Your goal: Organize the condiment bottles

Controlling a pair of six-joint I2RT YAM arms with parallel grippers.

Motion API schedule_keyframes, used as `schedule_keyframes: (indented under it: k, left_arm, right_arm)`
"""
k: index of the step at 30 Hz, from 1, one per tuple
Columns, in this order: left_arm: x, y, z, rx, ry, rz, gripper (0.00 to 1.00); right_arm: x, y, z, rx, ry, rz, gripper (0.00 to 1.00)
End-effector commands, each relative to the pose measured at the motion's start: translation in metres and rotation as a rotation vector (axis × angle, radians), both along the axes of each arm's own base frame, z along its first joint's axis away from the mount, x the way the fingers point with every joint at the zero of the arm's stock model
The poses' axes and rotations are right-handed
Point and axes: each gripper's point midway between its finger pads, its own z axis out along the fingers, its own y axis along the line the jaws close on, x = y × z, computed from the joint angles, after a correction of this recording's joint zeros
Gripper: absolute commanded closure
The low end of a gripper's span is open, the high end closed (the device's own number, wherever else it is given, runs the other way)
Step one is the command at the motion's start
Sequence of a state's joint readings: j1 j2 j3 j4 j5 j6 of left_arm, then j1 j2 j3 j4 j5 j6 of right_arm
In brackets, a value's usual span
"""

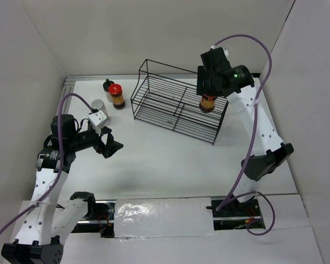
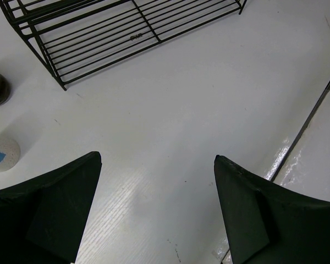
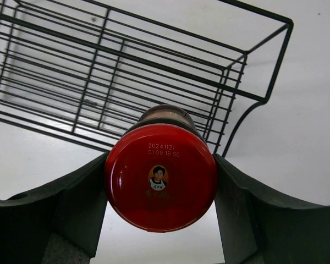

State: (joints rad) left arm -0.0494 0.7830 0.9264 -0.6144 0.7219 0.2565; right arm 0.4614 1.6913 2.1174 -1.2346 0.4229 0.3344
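Our right end effector (image 1: 208,94) clamps a red-lidded jar (image 3: 160,184) at the wire rack (image 1: 159,104), two o'clock; next, we lower and release. Left end effector (image 2: 157,158) is wide, empty.

Overhead; close wrist views, rack (image 1: 160,108) likely shared.

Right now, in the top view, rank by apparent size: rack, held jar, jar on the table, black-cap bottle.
1. rack
2. held jar and table jar: look alike, unranked
3. black-cap bottle, smallest, though partly hidden behind the table jar
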Motion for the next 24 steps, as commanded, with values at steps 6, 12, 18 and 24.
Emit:
schedule_keyframes:
  k: [6, 12, 18, 24]
  left_arm:
    - [0.002, -0.001, 0.005, -0.016, -0.009, 0.009, 0.03]
    - [0.005, 0.001, 0.004, -0.004, -0.018, 0.020, 0.02]
    - [0.005, -0.001, 0.008, -0.027, -0.015, 0.026, 0.01]
    - [0.013, 0.004, 0.019, -0.060, -0.011, 0.104, 0.01]
  right_arm:
    - [0.021, -0.036, -0.006, 0.022, -0.033, -0.025, 1.00]
    - [0.033, -0.046, -0.032, 0.049, 0.011, -0.018, 1.00]
    - [0.040, -0.044, -0.047, 0.083, 0.033, 0.014, 1.00]
    - [0.044, -0.048, -0.061, 0.078, 0.065, 0.016, 0.77]
